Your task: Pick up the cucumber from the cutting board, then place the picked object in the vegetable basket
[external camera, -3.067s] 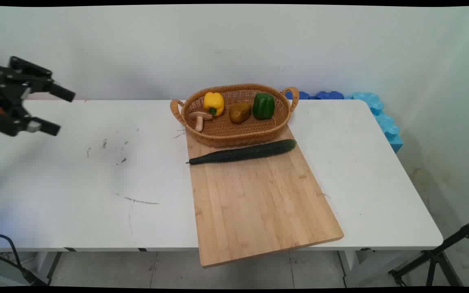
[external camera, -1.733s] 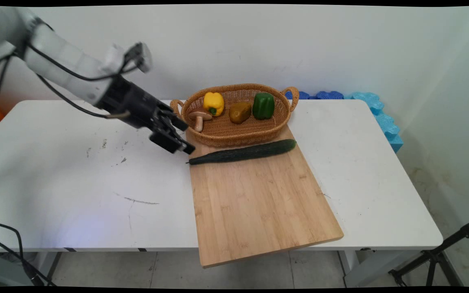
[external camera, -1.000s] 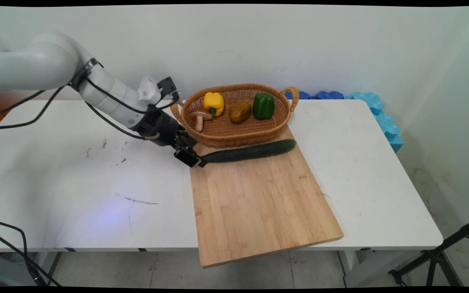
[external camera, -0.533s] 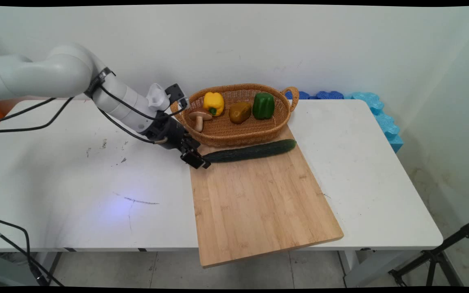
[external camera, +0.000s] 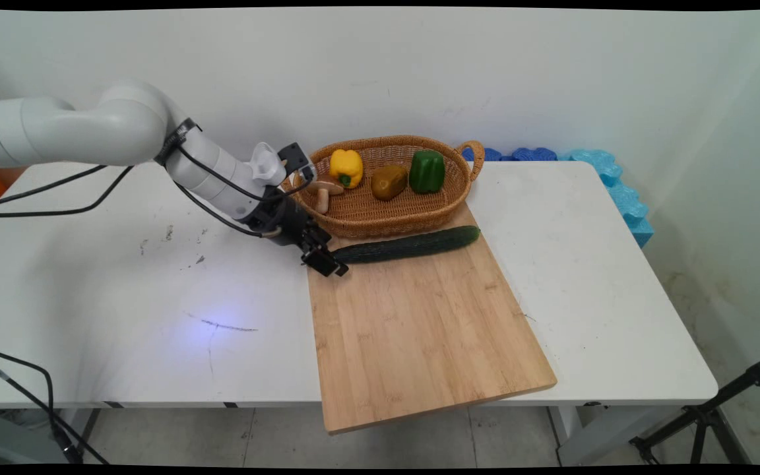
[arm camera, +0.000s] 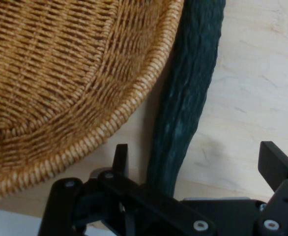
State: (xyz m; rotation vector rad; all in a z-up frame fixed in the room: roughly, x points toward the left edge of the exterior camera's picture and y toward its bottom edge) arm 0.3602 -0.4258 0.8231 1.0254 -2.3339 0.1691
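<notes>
Since a moment ago my pincer [arm camera: 193, 164] has slid onto the one cucumber [external camera: 413, 244], fingers spread wide astride its stem end, gripping nothing. It lies on the single cutting board [external camera: 413, 330] against one basket [external camera: 393, 221] holding two peppers, a mushroom [external camera: 322, 191] and a brownish vegetable [external camera: 390, 181].

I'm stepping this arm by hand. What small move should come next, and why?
Probably close the fingers. The black two-finger gripper is open, one finger on each side of the long dark green cucumber's end, low over the bamboo cutting board. The woven wicker basket lies right beside one finger, so avoid moving sideways.
</notes>
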